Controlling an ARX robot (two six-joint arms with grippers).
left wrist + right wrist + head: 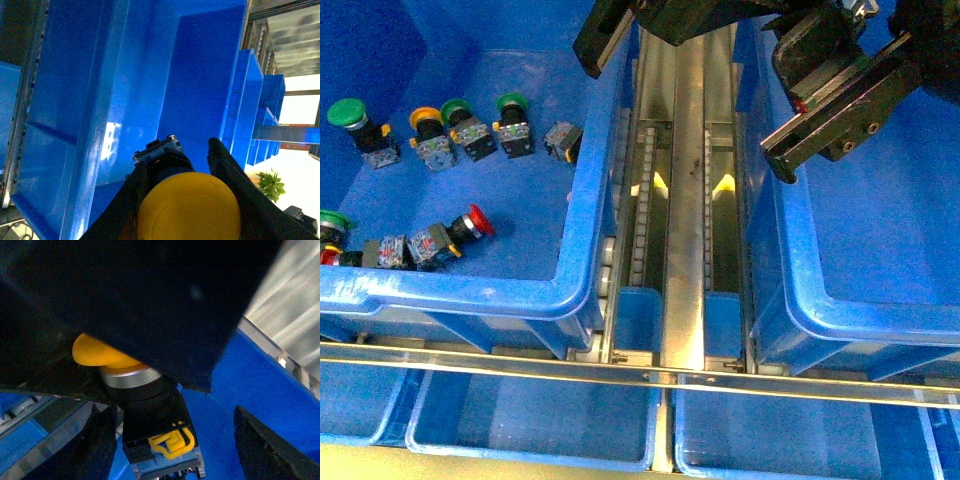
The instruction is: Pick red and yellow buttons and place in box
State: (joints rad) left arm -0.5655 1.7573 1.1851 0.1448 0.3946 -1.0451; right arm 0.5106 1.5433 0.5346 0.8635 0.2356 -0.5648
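My left gripper (187, 165) is shut on a yellow button (187, 210), its fingers pressed against the black collar under the glossy cap. It hangs over the empty box (150, 75). From the right wrist, the same yellow button (97, 354) hangs cap-up under the dark left gripper, between the spread fingers of my open right gripper (170, 440), with no touch visible. In the front view the right gripper (820, 125) hovers above the left rim of the box (790, 260). A red button (478, 221) and another yellow button (426, 120) lie in the left bin (470, 290).
Green-capped switches (347, 113) (510, 102) and loose contact blocks (563, 138) share the left bin. A metal roller track (685, 200) runs between the two bins. A steel rail (640, 372) crosses in front, with paler blue trays (530, 420) below it.
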